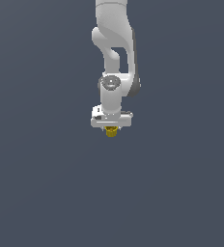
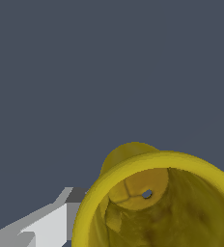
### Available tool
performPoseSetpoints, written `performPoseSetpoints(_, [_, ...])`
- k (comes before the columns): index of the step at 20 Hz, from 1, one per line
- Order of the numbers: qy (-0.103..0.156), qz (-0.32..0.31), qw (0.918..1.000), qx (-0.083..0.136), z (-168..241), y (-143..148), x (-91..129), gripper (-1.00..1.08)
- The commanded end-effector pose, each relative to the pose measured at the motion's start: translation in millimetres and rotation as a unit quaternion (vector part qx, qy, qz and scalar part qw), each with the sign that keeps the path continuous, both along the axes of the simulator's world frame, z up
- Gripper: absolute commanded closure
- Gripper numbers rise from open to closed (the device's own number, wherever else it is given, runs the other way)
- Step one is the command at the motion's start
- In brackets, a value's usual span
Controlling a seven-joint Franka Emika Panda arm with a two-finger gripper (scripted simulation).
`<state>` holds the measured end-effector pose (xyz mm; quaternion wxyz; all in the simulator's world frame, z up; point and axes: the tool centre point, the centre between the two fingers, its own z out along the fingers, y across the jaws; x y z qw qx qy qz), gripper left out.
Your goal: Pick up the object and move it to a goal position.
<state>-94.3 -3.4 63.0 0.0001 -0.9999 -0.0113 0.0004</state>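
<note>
yellow-gold: the cup [image 2: 157, 202] fills the near part of the wrist view, seen rim-first, a wide round lip with a small hole in the floor deep inside and a narrower neck behind the rim.
white and grey: one finger [image 2: 46, 226] of the hand shows just beside the cup's outer wall; whether it actually presses the wall cannot be told from this view.
hand [image 1: 111, 128]: in the exterior view it points straight down from the white arm [image 1: 115, 53], and the cup [image 1: 111, 132] pokes out directly under it, between the fingers.
grip state: fingers wide apart, apparently closed around the cup; this is a judgement from how the cup sits under the palm, since the contact itself is hidden.
key relation: the cup lies straight below the hand on the hand's own centre line, its long axis running the way the fingers point, rim toward the wrist camera.
cup position: whether it rests on the tabletop or hangs above it cannot be told.
farther off: plain dark blue-grey tabletop [image 1: 46, 193] all round, with no marker for the goal in sight.
step in hand: likely carrying, or about to lift; the move calls for a firm squeeze, as such a small round thing could slip or tilt.
</note>
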Motion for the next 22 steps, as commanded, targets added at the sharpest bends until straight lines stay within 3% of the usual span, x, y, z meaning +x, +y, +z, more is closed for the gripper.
performPoseSetpoints(1, [-0.001,-0.001,1.0000,0.000,7.8,-20.3,-3.8,1.08])
performPoseSetpoints(12, [-0.001,-0.001,1.0000,0.001,44.0,-120.1,-22.6,1.08])
performPoseSetpoints(22, [-0.001,-0.001,1.0000,0.000,56.0,-153.0,-27.1,1.08])
